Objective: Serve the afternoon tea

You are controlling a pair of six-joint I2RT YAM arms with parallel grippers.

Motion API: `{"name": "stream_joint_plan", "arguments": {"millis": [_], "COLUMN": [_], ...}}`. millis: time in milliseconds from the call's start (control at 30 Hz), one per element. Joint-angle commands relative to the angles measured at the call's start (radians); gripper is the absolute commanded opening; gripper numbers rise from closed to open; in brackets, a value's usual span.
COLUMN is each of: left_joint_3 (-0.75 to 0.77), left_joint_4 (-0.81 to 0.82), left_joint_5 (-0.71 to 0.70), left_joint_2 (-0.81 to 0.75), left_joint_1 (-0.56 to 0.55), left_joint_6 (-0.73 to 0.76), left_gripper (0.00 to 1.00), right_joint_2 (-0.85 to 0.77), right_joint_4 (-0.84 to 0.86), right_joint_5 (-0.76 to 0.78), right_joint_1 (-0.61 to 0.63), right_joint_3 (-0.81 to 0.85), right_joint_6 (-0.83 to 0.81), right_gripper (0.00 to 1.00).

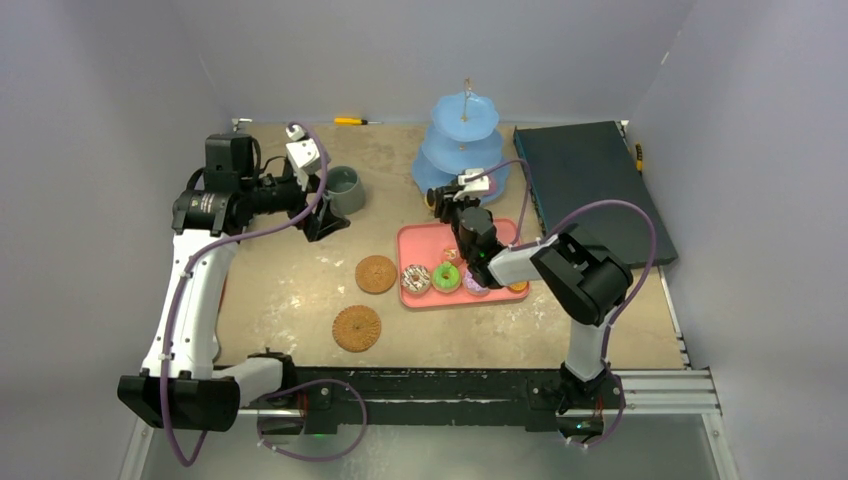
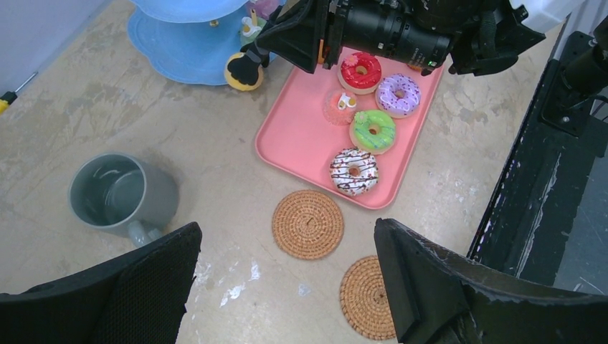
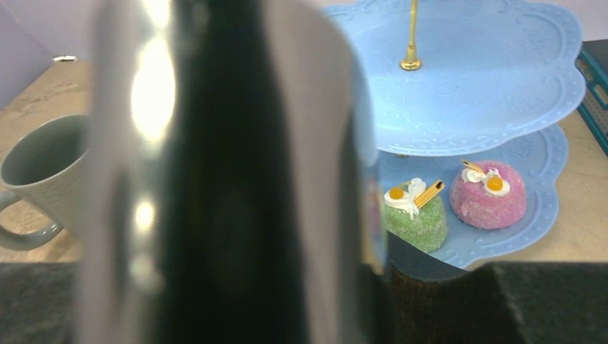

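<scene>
Blue three-tier scalloped stand (image 1: 465,140) crowded close: your right gripper (image 1: 448,198) clamps shiny black tongs (image 3: 229,179) holding yellow-brown doughnut (image 2: 244,70); clip tier edge, doughnut may drop. Left gripper (image 2: 287,229) wide, empty.

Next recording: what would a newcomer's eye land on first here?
The blue three-tier stand at far centre, with two cupcakes on its lowest tier. In front of it is a pink tray of bright doughnuts, with the right pincer beyond it at the stand's base.
</scene>
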Motion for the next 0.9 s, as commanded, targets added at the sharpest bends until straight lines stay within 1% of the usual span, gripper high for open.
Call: {"name": "stream_joint_plan", "arguments": {"millis": [0,200,367,567,767,867], "left_joint_3": [0.033,0.026,0.020,0.020,0.016,0.015], "left_joint_4": [-0.014,-0.015,-0.015,-0.016,-0.013,-0.014], "left_joint_5": [0.019,0.022,0.025,0.019,0.022,0.021], "left_joint_2": [0.005,0.009,0.009,0.009,0.011,0.011], "left_joint_1": [0.003,0.003,0.004,0.004,0.004,0.003], "left_joint_6": [0.027,0.031,0.030,0.033,0.030,0.031], "left_gripper": [0.90,0.90,0.90,0.90,0.90,0.90], "right_joint_2": [0.001,0.008,0.043,0.087,0.105,0.116], "right_joint_4": [0.094,0.145,0.152,0.153,0.168,0.171], "right_joint_5": [0.086,0.131,0.160,0.171,0.180,0.180], "right_joint_1": [-0.005,-0.015,-0.021,-0.022,-0.022,-0.022], "right_joint_3": [0.028,0.012,0.040,0.071,0.091,0.104], "right_joint_6": [0.049,0.085,0.098,0.111,0.103,0.104], "right_gripper": [0.39,0.39,0.39,0.47,0.50,0.57]}}
